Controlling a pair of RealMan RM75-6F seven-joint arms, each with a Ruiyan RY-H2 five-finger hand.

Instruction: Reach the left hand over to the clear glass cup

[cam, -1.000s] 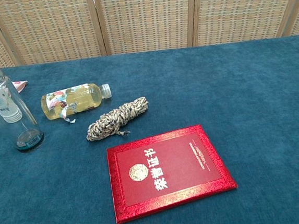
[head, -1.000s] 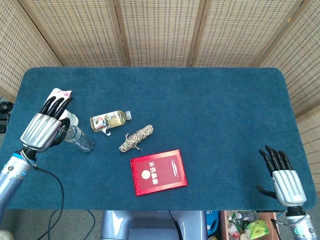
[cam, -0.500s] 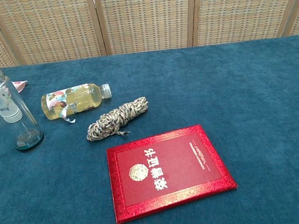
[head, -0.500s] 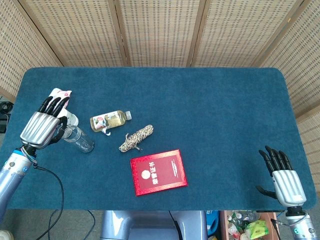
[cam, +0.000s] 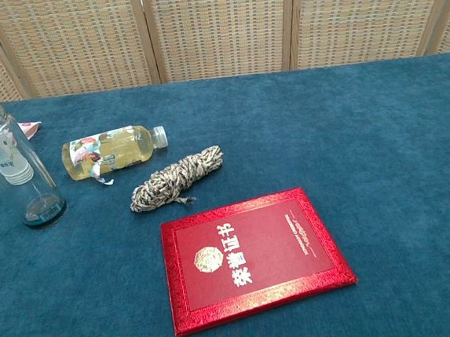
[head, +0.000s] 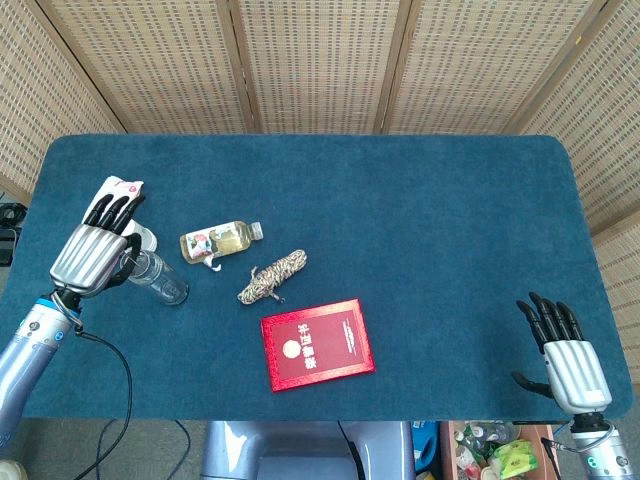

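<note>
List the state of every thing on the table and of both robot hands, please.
clear glass cup: upright, empty
drink bottle: on its side, capped
rope bundle: coiled, lying flat
red certificate book: closed, flat
left robot hand: over the cup's top, fingers half-curled
right robot hand: open, holding nothing

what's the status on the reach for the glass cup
Left robot hand over the clear glass cup, fingers apart, grip not confirmed. Right robot hand open, idle at table's near edge. Cup upright; nothing blocking.
</note>
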